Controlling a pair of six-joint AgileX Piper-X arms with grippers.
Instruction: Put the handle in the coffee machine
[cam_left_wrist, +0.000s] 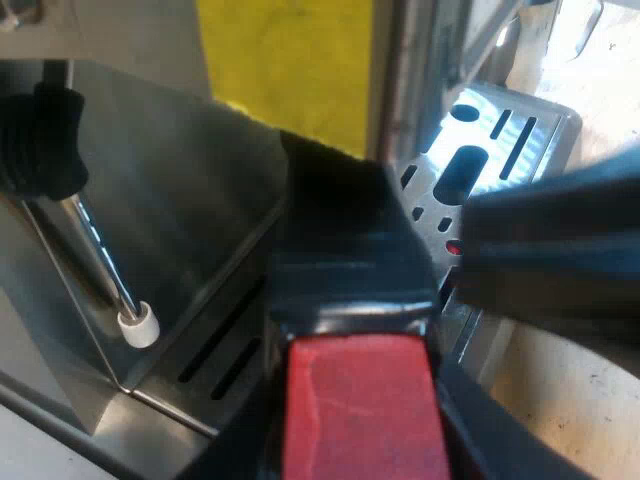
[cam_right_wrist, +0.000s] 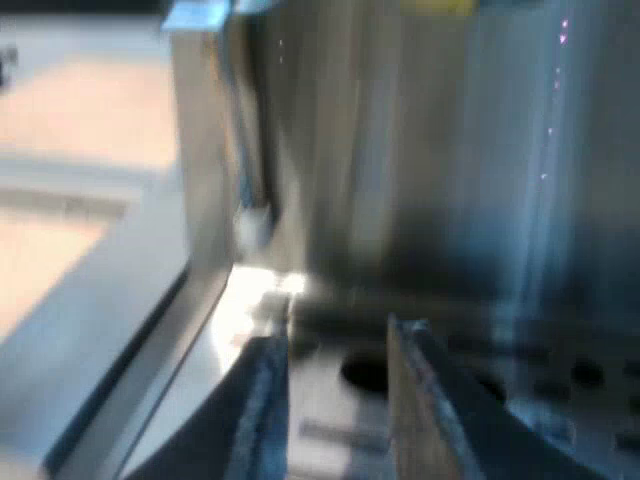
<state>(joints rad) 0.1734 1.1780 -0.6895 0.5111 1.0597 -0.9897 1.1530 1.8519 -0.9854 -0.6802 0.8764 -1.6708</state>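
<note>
Close against the espresso machine's (cam_left_wrist: 190, 190) steel front, the holder's dark handle (cam_left_wrist: 340, 230) runs away from its red end (cam_left_wrist: 360, 410). It is clamped between the black fingers (cam_left_wrist: 550, 260) of the left gripper (cam_left_wrist: 365, 330), and its metal head is hidden. Near it on the machine hang a steam wand (cam_left_wrist: 100, 260) with a white tip and a black knob (cam_left_wrist: 40, 140). The slotted drip tray (cam_left_wrist: 500, 140) lies just beyond the handle. Over the tray's perforated plate, at the machine's front, the right gripper (cam_right_wrist: 340, 335) hovers with fingers parted, holding nothing. A yellow sheet (cam_left_wrist: 290, 60) shows on the machine.
</note>
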